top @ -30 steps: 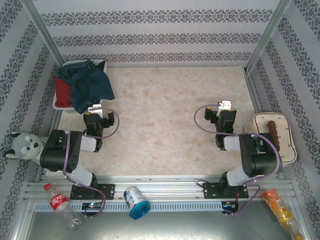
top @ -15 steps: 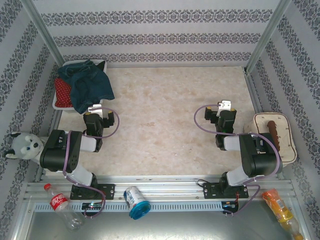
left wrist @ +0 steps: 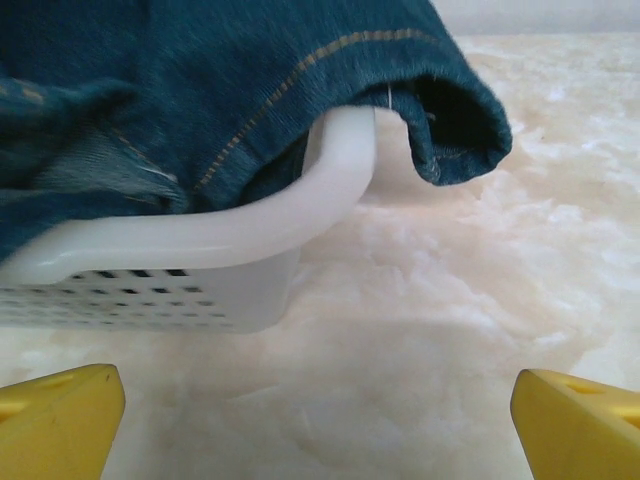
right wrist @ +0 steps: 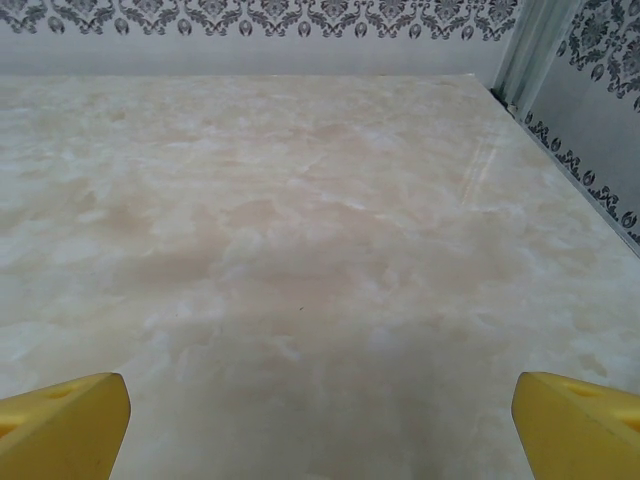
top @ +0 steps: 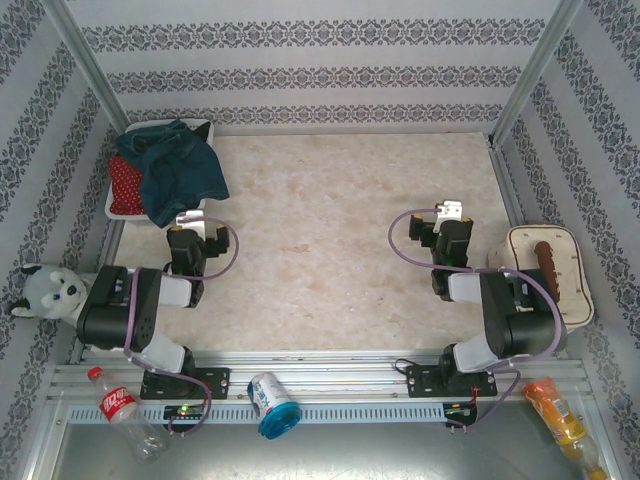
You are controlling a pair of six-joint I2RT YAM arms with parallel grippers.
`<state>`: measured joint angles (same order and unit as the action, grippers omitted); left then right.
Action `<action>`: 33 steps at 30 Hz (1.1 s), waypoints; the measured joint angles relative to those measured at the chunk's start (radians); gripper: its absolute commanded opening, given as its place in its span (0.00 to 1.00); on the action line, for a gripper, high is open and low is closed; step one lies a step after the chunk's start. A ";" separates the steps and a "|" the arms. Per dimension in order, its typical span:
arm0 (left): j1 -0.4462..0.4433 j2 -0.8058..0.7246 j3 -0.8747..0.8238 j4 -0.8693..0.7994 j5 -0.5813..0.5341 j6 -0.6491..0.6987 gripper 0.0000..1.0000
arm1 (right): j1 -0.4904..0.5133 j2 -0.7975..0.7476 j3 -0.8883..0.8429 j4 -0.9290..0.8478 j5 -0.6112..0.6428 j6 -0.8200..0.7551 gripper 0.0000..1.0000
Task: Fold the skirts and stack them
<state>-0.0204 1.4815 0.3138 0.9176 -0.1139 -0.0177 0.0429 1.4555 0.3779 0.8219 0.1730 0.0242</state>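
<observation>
The skirts (top: 165, 172) lie heaped in the white basket (top: 116, 212) at the far left corner of the table (top: 330, 230); a denim skirt (left wrist: 200, 80) drapes over its rim, a red spotted skirt (top: 124, 183) tucked beside; the left hand (top: 190, 218) hangs just before the basket, released and empty; the right hand (top: 451, 212), likewise released, hovers over the right side.

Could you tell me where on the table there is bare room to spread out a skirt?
The broad middle of the table, from between the left gripper and right gripper to its far edge, is bare. The far left corner is crowded: the basket there is heaped with a denim skirt and a red skirt.
</observation>
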 measured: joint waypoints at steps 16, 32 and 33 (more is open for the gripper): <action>0.037 -0.521 0.620 -1.179 -0.291 -0.446 1.00 | 0.019 -0.259 0.571 -0.790 -0.148 0.398 0.98; 0.166 0.322 1.324 -1.678 -0.116 -0.436 1.00 | 0.027 -0.167 0.674 -1.014 -0.407 0.583 0.98; 0.185 0.334 1.337 -1.682 -0.115 -0.428 1.00 | 0.027 -0.167 0.674 -1.022 -0.409 0.582 0.98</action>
<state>0.1646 1.8156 1.6512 -0.7647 -0.2287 -0.4454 0.0700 1.2884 1.0519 -0.1997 -0.2356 0.6064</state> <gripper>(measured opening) 0.997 0.978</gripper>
